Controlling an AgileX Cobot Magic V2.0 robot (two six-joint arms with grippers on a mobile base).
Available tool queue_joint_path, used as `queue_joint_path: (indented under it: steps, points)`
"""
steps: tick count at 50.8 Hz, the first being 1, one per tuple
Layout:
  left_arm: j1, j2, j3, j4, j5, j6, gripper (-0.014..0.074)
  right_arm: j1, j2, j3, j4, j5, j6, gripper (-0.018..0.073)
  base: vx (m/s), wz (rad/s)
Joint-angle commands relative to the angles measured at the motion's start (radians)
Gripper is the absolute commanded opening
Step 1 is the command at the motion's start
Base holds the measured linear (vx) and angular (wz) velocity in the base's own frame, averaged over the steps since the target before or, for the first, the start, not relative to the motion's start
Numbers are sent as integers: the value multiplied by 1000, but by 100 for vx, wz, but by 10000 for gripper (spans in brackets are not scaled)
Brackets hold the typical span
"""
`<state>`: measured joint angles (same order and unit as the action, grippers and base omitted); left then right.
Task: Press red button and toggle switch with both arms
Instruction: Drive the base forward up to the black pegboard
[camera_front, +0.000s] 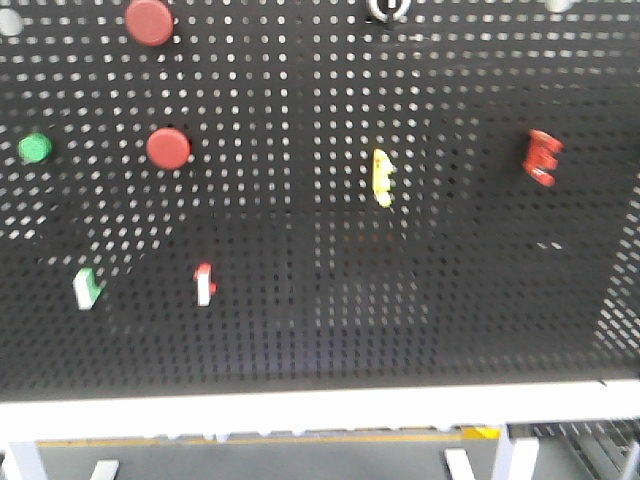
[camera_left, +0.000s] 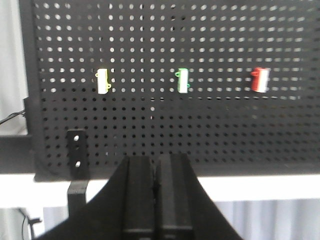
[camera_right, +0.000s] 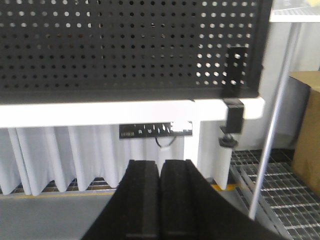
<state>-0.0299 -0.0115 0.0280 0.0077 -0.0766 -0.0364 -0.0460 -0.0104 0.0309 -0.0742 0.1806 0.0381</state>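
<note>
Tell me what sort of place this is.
Probably a robotics test lab or workshop rather than a home: a black pegboard carries red buttons and small toggle switches, fixed on a white frame, with metal floor grating and a white curtain beneath.

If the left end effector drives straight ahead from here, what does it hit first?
Probably bare pegboard near its lower edge, below the green-trimmed switch, not a switch itself. The left end effector sits low, so it could meet the white ledge instead; depth is unclear.
</note>
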Motion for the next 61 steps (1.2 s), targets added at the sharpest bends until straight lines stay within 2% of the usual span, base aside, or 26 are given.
queue_joint_path:
  steps: [1,26,61]
  points:
    - [-2,-16,34,-8,-77,-6,1,-7,-16,11,-3,-79,-5,0,35,4]
    - [-2,-16,34,-8,-77,-6,1,-7,-16,11,-3,-79,-5,0,22,3]
    - [-2,-16,34,-8,-77,-6,1,-7,-16,11,-4,-84,-5,0,6,1]
